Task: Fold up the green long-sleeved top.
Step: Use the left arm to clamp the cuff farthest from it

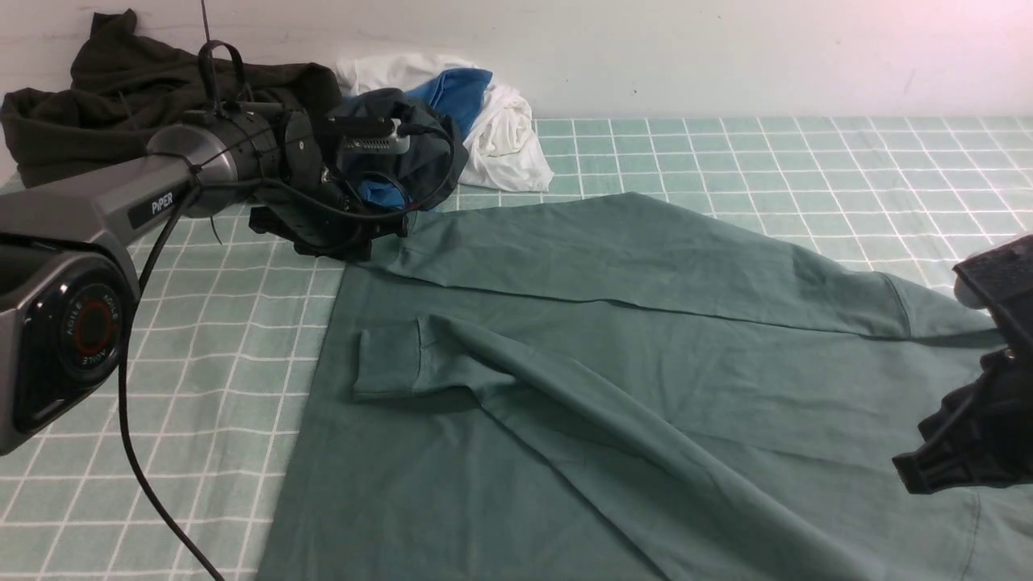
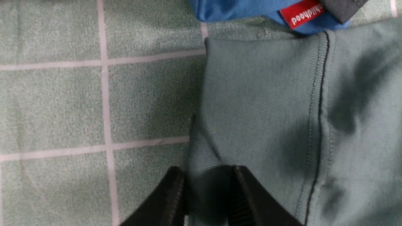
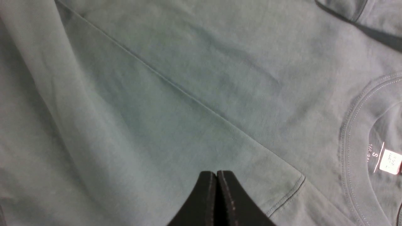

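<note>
- Front view: green long-sleeved top (image 1: 613,387) lies flat on the checked worktop (image 1: 726,153), both sleeves folded across its body. Left hand (image 1: 339,234) is at the top's far left corner, beside a heap of clothes (image 1: 452,121). Right hand (image 1: 968,452) is at its right edge.
- Left wrist view: left hand is closing on the edge of the sleeve cuff (image 2: 260,103). A blue garment (image 2: 238,9) with a red label lies just beyond.
- Right wrist view: right hand is closed on nothing, fingers pressed together, over the cloth near the neckline (image 3: 355,131) and size label (image 3: 389,161).
</note>
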